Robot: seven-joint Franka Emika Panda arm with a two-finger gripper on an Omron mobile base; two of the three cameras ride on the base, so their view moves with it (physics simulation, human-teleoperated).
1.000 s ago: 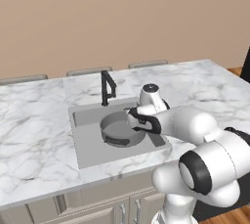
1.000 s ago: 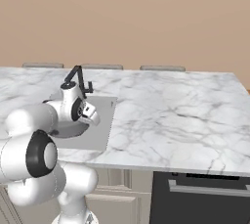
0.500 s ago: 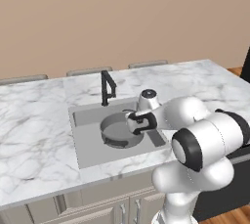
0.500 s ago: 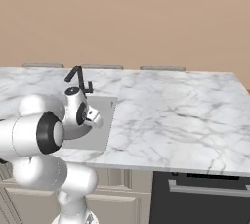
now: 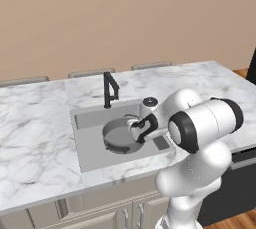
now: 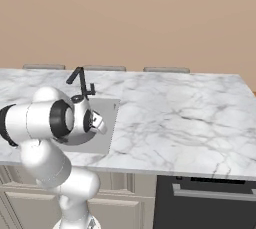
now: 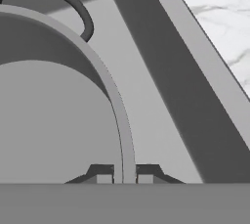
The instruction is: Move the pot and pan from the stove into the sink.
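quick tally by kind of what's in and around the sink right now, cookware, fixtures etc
pots: 1, the grey pot, in the sink, its rim pinched by the end effector
sinks: 1, the sink
faucets: 1, the black faucet
marble counters: 1, the counter
total: 4

Arm folded forward and down, gripper (image 7: 124, 178) clamped.
The white arm bends sharply at the elbow, its wrist pitched low ahead of the base, and the two dark fingertips (image 7: 102, 176) stand pinched close on a thin metal rim between them.
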